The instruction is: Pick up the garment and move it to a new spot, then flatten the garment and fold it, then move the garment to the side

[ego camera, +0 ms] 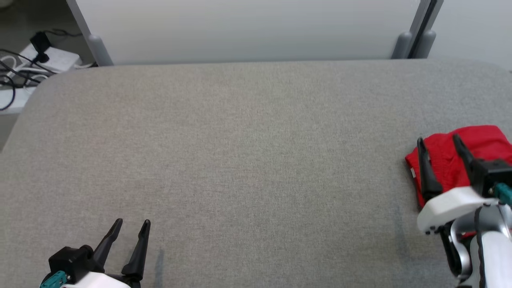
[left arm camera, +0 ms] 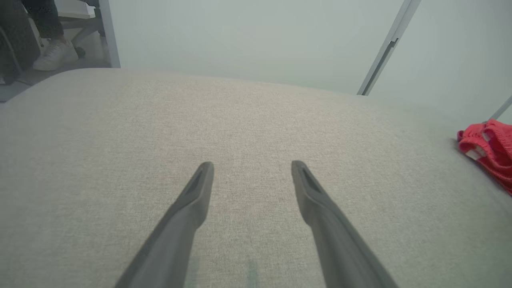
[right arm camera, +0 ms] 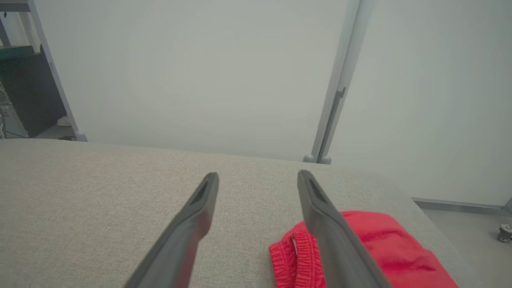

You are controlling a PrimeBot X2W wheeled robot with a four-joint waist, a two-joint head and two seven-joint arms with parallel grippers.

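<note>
A red garment (ego camera: 476, 150) lies folded into a small bundle at the right edge of the grey padded table (ego camera: 248, 160). Its elastic waistband faces left, with a white label on it. Above the garment my right gripper (ego camera: 438, 144) hovers open, holding nothing. In the right wrist view the garment (right arm camera: 384, 252) sits below and behind the right finger (right arm camera: 324, 216). My left gripper (ego camera: 134, 225) is open near the table's front left, far from the cloth. From the left wrist the garment (left arm camera: 490, 150) shows at the far right, beyond the left gripper (left arm camera: 252, 168).
A pale partition panel (ego camera: 248, 28) with grey feet stands behind the table. Cables and a power strip (ego camera: 36, 60) lie on the floor at the back left. A person's white shoe (left arm camera: 54, 54) shows past the table's far left corner.
</note>
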